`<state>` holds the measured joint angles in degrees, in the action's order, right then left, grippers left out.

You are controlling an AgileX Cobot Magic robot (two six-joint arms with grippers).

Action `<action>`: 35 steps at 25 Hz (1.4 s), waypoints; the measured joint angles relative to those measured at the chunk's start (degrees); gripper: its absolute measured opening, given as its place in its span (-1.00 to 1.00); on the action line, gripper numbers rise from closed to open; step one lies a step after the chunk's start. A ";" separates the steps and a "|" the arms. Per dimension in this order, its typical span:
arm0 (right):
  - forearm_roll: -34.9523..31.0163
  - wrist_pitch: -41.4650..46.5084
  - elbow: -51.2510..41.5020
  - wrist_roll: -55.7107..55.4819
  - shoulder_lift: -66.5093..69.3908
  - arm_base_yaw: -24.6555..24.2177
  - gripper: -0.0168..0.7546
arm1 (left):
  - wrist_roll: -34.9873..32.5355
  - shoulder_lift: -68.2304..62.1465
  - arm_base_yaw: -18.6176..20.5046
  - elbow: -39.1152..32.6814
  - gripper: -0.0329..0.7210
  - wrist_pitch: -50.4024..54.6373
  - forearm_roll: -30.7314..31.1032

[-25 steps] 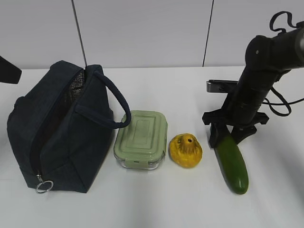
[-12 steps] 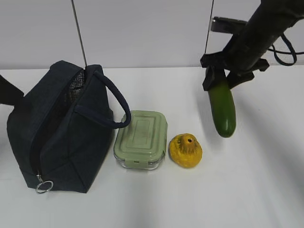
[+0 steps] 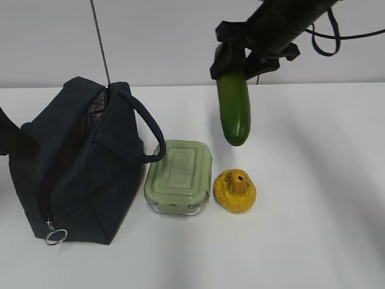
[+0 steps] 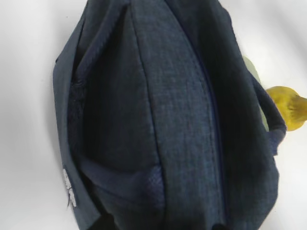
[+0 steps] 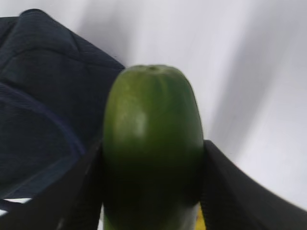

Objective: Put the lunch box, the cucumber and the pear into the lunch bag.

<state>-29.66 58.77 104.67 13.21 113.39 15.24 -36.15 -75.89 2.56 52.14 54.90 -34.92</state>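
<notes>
Dark green cucumber (image 3: 234, 111) hanging nose-down from the right gripper (image 3: 239, 56), clamped at its upper end, well clear of the table (image 3: 313, 180). Below and slightly left of the tool: lunch box (image 3: 178, 176); directly below: pear (image 3: 235, 191). Lunch bag (image 3: 72, 162) further left, zip (image 3: 66, 150) parted only to a narrow slit. Left gripper barely visible at the frame edge; state impossible to tell.

Left wrist view: navy fabric of the bag from above, opening looking tight, pear peeking at right.

Right wrist view: fingers (image 5: 225, 187) pressed on both flanks of the cucumber, bag ahead-left.

Risks, as judged: long overhang swinging and slipping; tip snagging the handle (image 3: 144, 129) or narrow mouth and tipping the bag.
</notes>
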 joint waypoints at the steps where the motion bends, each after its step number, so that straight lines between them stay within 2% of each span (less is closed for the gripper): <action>1: -0.29 -0.22 0.60 0.00 0.00 1.26 0.08 | 0.00 -0.86 0.00 0.00 0.05 0.00 -0.49; 2: -0.79 -0.61 1.06 0.13 0.00 2.56 0.08 | 0.00 -1.83 0.00 0.00 0.03 0.00 -0.80; 4: -2.26 -2.00 2.04 0.75 0.00 4.79 0.08 | 0.02 -3.41 0.00 0.00 -0.15 0.00 -1.06; 6: -4.89 -3.54 3.12 2.05 0.00 6.76 0.08 | 0.02 -4.13 0.00 0.00 -0.56 -0.26 -1.11; 7: -7.16 -4.44 3.60 3.30 0.00 7.51 0.08 | 0.02 -4.17 0.00 0.00 -0.68 -0.26 -1.24; 10: -15.53 -9.30 4.33 9.30 -0.10 9.94 0.08 | 0.02 -4.17 0.00 0.00 -0.86 -0.56 -1.51; 15: -30.11 -18.11 4.33 23.16 0.28 13.73 0.08 | 0.02 -4.17 0.00 0.00 -0.90 -1.11 -2.15; 18: -38.24 -19.79 4.44 32.51 1.59 14.79 0.08 | 0.02 -4.17 0.00 0.00 -0.90 -1.30 -2.32; 21: -43.63 -20.77 4.44 40.27 4.01 15.16 0.08 | 0.02 -4.17 0.00 0.00 -0.90 -1.42 -2.53; 31: -44.00 -21.39 4.56 46.57 13.45 15.29 0.08 | 0.02 -4.17 0.00 0.00 -0.90 -1.65 -2.74; 35: -44.00 -20.25 4.56 46.65 13.54 15.29 0.24 | 0.02 -4.17 0.00 0.00 -0.90 -1.71 -2.74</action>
<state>-73.66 38.52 109.23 59.86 126.93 30.53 -36.12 -80.06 2.56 52.14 53.19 -37.66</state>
